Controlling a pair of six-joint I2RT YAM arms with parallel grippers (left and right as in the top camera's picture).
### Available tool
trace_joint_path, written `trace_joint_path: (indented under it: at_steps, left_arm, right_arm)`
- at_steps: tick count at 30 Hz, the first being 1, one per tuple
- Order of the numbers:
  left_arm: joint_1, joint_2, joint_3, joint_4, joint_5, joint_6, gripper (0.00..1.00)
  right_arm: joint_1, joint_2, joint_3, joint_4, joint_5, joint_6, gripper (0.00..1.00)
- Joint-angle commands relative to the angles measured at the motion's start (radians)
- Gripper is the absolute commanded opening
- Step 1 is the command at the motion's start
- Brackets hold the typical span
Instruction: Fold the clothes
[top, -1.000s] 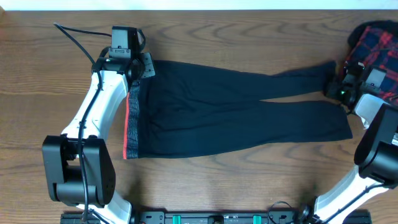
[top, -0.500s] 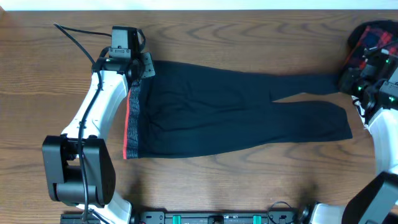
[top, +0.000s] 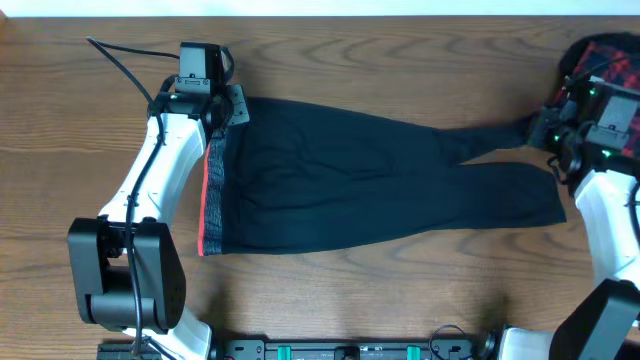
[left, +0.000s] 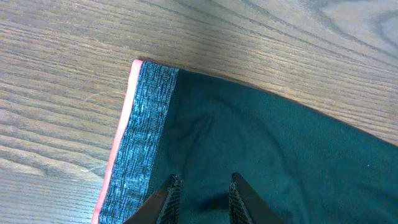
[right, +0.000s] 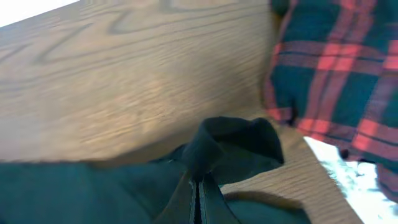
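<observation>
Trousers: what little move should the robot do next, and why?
Probably the right gripper should open and let the leg end drop beside the other leg. It is shut on that end of the trousers, which lie flat and long.

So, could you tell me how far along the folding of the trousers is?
Done: trousers lie spread flat. In hand: right gripper pinches the far leg's hem; left gripper sits at the waistband corner. Left: every fold.
</observation>
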Motion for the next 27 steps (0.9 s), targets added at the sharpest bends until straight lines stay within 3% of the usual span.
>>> trace_joint_path:
  at_steps: [1, 4, 6, 7, 11, 13, 22, 23, 25, 27]
  left_arm:
    - [0.0, 0.002, 0.01, -0.003, -0.001, 0.01, 0.27]
    - [0.0, 0.002, 0.01, -0.004, -0.001, 0.01, 0.27]
    - [0.0, 0.002, 0.01, -0.006, 0.0, 0.01, 0.27]
    - [-0.001, 0.002, 0.01, -0.008, 0.0, 0.01, 0.27]
    - [-0.002, 0.002, 0.01, -0.026, 0.0, 0.01, 0.27]
    - [-0.002, 0.002, 0.01, -0.029, -0.001, 0.01, 0.27]
    - [-0.002, 0.002, 0.01, -0.03, -0.001, 0.01, 0.27]
    - [-0.001, 0.002, 0.01, -0.03, 0.0, 0.01, 0.27]
    - [-0.001, 0.002, 0.01, -0.03, -0.001, 0.01, 0.27]
    - [-0.001, 0.002, 0.01, -0.03, -0.001, 0.01, 0.27]
  right_arm:
    - [0.008, 0.041, 0.006, 0.038, 0.214, 0.127, 0.01]
    - [0.003, 0.103, 0.006, 0.085, 0.285, 0.144, 0.01]
    - [-0.008, 0.16, 0.007, 0.087, 0.335, 0.172, 0.08]
    - [-0.017, 0.191, 0.007, 0.083, 0.346, 0.19, 0.17]
    - [-0.05, 0.277, 0.007, 0.081, 0.237, 0.143, 0.82]
    - [-0.059, 0.285, 0.007, 0.076, 0.154, 0.079, 0.98]
    - [-0.064, 0.214, 0.008, 0.108, 0.037, -0.076, 0.99]
    - [-0.066, 0.21, 0.008, 0.121, 0.013, -0.099, 0.93]
    - [-0.069, 0.207, 0.012, 0.137, -0.023, -0.127, 0.66]
    - [-0.069, 0.207, 0.018, 0.138, -0.014, -0.128, 0.47]
